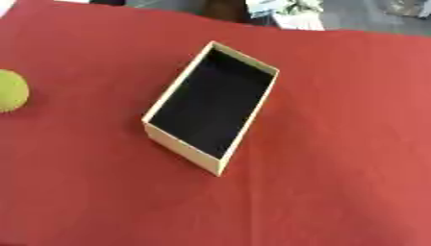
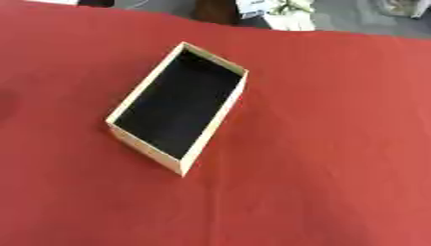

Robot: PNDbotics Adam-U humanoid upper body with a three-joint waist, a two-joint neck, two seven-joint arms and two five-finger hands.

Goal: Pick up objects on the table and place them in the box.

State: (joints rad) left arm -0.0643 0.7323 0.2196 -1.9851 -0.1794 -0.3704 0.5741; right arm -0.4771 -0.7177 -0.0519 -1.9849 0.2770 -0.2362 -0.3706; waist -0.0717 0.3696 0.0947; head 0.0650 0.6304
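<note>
Box [image 1: 180,142], tan-walled with a dark inside, sits askew on the red cloth [image 1: 336,144], a yellow-green ball [image 1: 10,91] well apart at the left edge; neither hand shows, so finger state cannot be told.

Matt red cloth [image 1: 353,144] under a cardboard-looking box [image 1: 181,144] with dull black inside.

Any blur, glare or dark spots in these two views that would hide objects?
Left eye view: soft throughout, yellow-green ball cut by the left edge. Right eye view: equally soft, box interior uniformly black, contents unreadable; no glare on the red cloth.
</note>
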